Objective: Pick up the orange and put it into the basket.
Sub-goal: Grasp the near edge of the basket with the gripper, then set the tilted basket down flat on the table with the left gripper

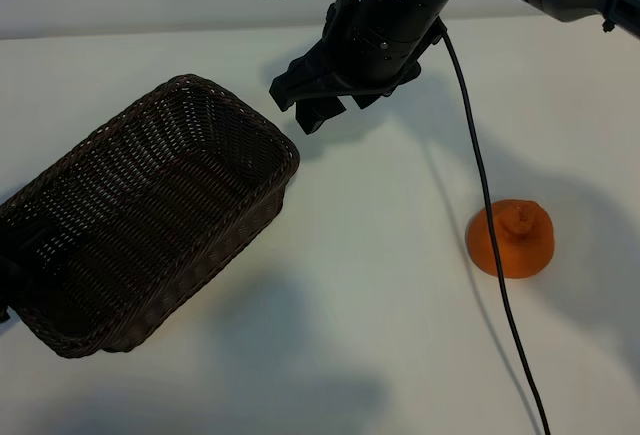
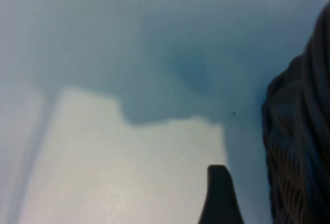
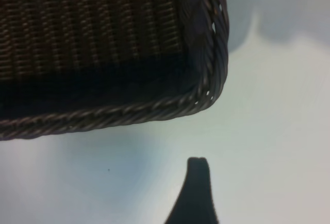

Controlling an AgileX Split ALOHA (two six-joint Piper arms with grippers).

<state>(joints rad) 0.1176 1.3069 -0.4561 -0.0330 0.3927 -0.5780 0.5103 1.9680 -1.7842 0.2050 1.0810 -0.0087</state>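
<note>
Orange: small, matte, bright orange, squat and lumpy, knob on top pointing up. No clear long axis. It sat on the white table by a black cable, well apart from the basket.

Basket: dark brown wicker, braided rim, long axis diagonal.

Right gripper hung above the table just off the basket's corner, claw wide, holding nothing.

Left gripper: one finger visible beside the basket, claw wide.

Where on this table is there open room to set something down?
Bare table lies between the basket and the orange, and along the near edge. It is tighter beside the basket's far corner, where a gripper hangs, and where the cable crosses.
</note>
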